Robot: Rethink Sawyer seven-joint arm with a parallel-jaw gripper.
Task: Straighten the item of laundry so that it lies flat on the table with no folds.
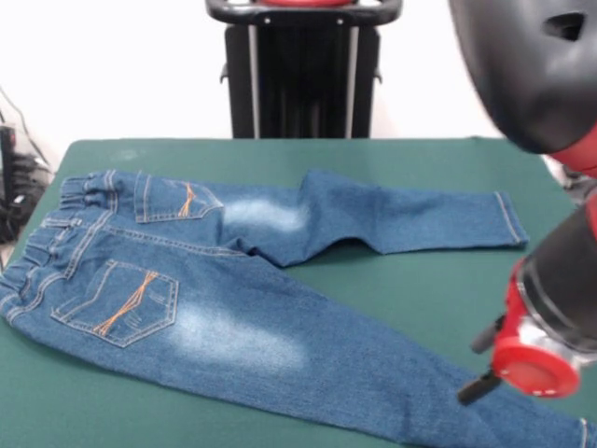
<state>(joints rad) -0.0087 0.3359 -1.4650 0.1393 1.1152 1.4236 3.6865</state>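
The blue denim jeans (pixel 233 289) lie back side up on the dark green table (pixel 420 289). Their elastic waistband is at the left and both legs stretch to the right. Two orange-stitched back pockets and whitish faded patches show. The far leg (pixel 401 219) has a crease and bend near the crotch. The near leg runs to the lower right and its end is cut off by the picture's edge. My arm comes down at the right. Its red and black end with the gripper (pixel 522 359) hangs over the near leg's lower end and holds nothing that I can see.
The black pedestal (pixel 303 75) stands behind the table's far edge at the middle. The arm's large black joint (pixel 532 65) fills the upper right. Cables and dark gear (pixel 14 182) lie off the table's left side.
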